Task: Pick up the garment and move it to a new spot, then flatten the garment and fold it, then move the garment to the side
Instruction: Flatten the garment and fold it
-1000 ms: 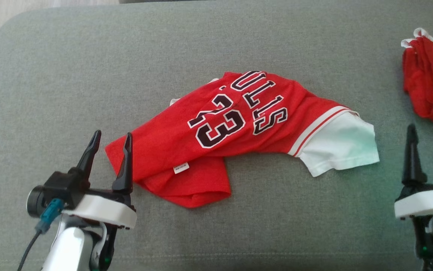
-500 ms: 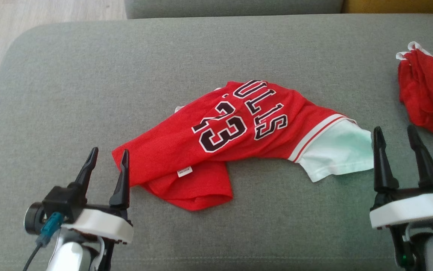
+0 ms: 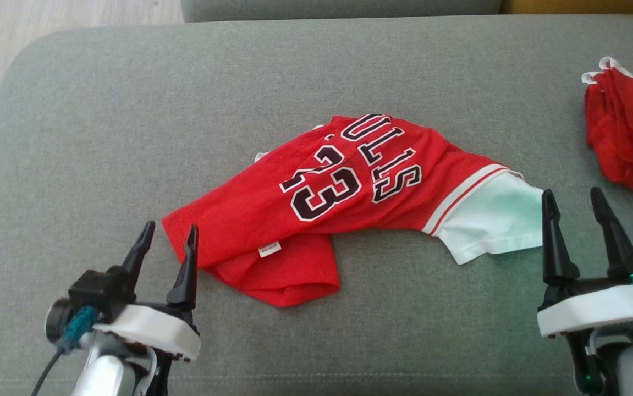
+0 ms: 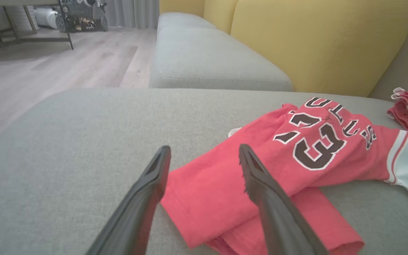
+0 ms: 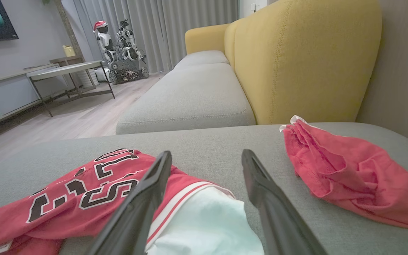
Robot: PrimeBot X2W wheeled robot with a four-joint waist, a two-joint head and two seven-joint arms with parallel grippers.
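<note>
Red knit jersey (image 3: 321, 203), white sleeve (image 3: 492, 220), lies crumpled mid-seat on the grey sofa cushion (image 3: 129, 110). Soft, light, limp; probably sags when lifted, so hem corner (image 4: 189, 202) and sleeve edge suit gripping. Left gripper (image 3: 170, 226), jaws apart, empty, beside hem; right gripper (image 3: 571, 192), jaws apart, empty, beside sleeve. Head view gives full outline; left wrist view reveals a layer doubled underneath.

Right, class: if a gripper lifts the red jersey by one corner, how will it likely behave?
Probably floppy: the jersey lies creased and doubled over itself, so it should droop from the grip. Likely light: the cloth looks thin. Pushed, it would probably bunch rather than slide on the woven cushion.
</note>
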